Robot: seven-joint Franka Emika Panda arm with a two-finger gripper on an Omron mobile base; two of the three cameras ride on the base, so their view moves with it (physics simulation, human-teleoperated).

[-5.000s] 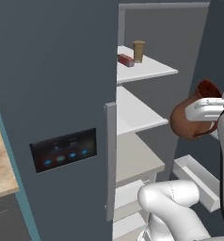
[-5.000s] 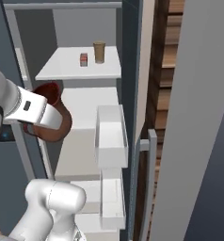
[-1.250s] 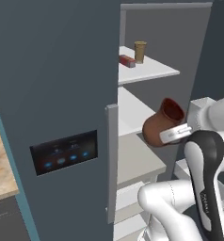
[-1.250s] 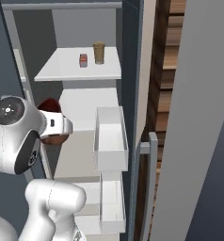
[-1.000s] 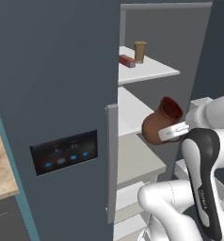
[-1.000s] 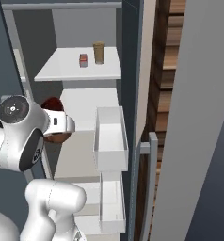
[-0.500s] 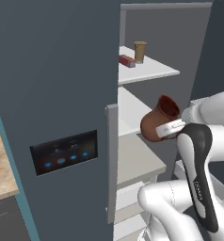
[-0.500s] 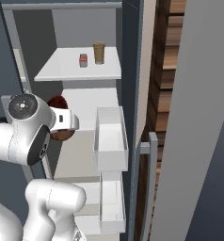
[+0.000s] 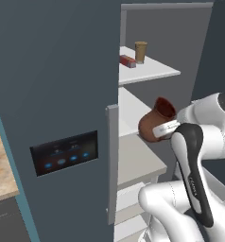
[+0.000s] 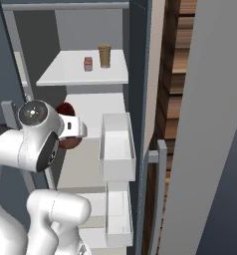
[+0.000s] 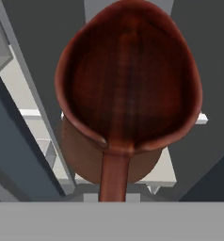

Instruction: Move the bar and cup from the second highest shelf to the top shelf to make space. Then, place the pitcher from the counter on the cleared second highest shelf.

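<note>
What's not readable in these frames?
- Gripper fingertips: in the left base view the arm's wrist covers them.
- Pitcher in the right base view: mostly behind the arm.
- Bar: too small for any detail.

The pitcher [image 9: 154, 124] looks like matt reddish-brown clay, darker and a bit streaky inside its mouth. Shelves [image 9: 150, 70] are flat, smooth, pale grey-white slabs with no shine. Cabinet door [image 9: 57, 71] is matt dark grey with a dull light-grey handle [image 9: 112, 163]. Counter [image 9: 1, 165] is mottled beige stone. The cup [image 9: 141, 51] is plain tan, the bar [image 9: 128, 61] flat red.
</note>
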